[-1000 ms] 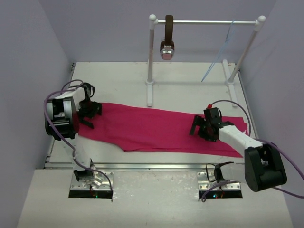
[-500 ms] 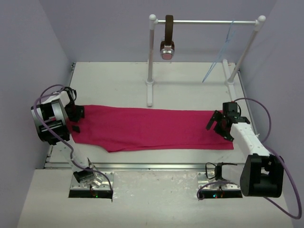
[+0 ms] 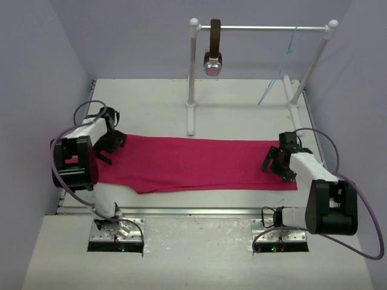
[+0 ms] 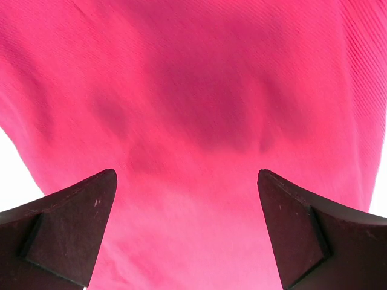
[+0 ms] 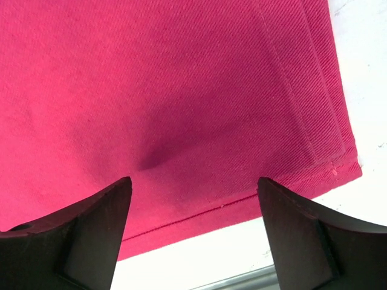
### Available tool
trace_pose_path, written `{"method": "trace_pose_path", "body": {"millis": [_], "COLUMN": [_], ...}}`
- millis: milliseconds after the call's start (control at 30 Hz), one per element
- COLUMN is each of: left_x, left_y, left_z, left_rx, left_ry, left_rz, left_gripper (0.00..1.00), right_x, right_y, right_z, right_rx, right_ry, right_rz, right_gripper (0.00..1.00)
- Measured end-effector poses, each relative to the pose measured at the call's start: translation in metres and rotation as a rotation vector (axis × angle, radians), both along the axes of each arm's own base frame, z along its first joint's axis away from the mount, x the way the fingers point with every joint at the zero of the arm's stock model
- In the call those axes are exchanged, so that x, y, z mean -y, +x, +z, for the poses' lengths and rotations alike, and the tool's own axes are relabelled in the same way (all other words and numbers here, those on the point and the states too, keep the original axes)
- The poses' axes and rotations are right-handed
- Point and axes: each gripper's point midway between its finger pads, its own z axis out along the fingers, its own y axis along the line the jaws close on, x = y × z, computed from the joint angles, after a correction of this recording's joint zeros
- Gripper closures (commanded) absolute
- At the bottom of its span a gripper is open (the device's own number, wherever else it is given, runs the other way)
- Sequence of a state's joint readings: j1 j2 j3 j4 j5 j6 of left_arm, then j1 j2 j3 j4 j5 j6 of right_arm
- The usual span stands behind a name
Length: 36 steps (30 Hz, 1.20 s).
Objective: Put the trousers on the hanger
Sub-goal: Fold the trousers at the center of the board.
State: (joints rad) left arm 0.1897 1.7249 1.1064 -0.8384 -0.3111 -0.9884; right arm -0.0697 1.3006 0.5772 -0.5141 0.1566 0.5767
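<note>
Trousers point(image 3: 193, 163): laid flat and lengthwise across the desk point(image 3: 242, 103), running from close to the left edge to close to the right edge, in the half nearer the near edge. One layer is folded over along the near side. In the right wrist view a stitched hem corner point(image 5: 329, 154) lies on bare desk surface.

Hanger point(image 3: 279, 77): off the desk, hung on the white rack point(image 3: 266, 28) standing along the far edge, towards the rail's right end. It is well apart from the trousers. A pair of headphones with a brown headband hangs near the rail's left end.

Left gripper point(image 3: 109, 145): over the left end of the trousers, near the left edge of the desk. Fingers spread wide, nothing between them but the cloth below point(image 4: 187, 181).

Right gripper point(image 3: 275, 162): over the right end of the trousers, near the right edge. Fingers likewise spread wide and holding nothing point(image 5: 193, 187).

A small pucker shows in the cloth ahead of each gripper. Whether the fingertips touch the fabric cannot be told.
</note>
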Motion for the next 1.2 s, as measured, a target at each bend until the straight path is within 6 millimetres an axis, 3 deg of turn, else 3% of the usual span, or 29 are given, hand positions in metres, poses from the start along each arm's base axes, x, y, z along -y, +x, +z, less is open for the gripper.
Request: {"method": "trace_pose_path", "body": {"millis": [133,300,433,533,667,767,967,1067,1200], "left_x": [0.006,0.002,0.001,-0.007,-0.034,-0.045,-0.029,-0.021,-0.021], "left_y": [-0.003,-0.008,-0.014,-0.019,-0.038,-0.047,-0.056,-0.067,-0.073], "left_z": [0.007,0.008,0.012,0.021,0.028,0.026,0.002,-0.013,-0.012], "left_rx": [0.021,0.002,-0.008,0.014,0.03,0.017,-0.038,-0.08,-0.098], "left_ry": [0.006,0.016,0.014,0.013,0.017,0.015,-0.065,-0.102,-0.094], "left_rz": [-0.028,-0.023,-0.015,0.008,0.099,0.133,0.106,0.109,0.112], "left_gripper": [0.0,0.0,0.0,0.0,0.0,0.0,0.0,0.0,0.0], "right_x": [-0.006,-0.058,-0.078,-0.071,-0.056,-0.034,0.01,0.008,-0.024], "right_y": [0.008,0.031,0.051,0.045,0.053,0.059,0.061,0.055,0.052], "right_z": [0.006,0.024,0.011,-0.01,-0.01,-0.008,0.0,0.005,0.029], "right_rx": [0.043,0.147,0.101,0.02,0.03,0.064,0.179,0.236,0.315], "right_ry": [-0.043,0.004,0.04,0.032,0.11,0.145,0.262,0.288,0.301], "right_rz": [0.031,0.229,0.297,0.286,0.194,0.081,-0.179,-0.186,-0.046], "right_gripper": [0.17,0.15,0.06,0.06,0.05,0.05,0.09,0.09,0.07]}}
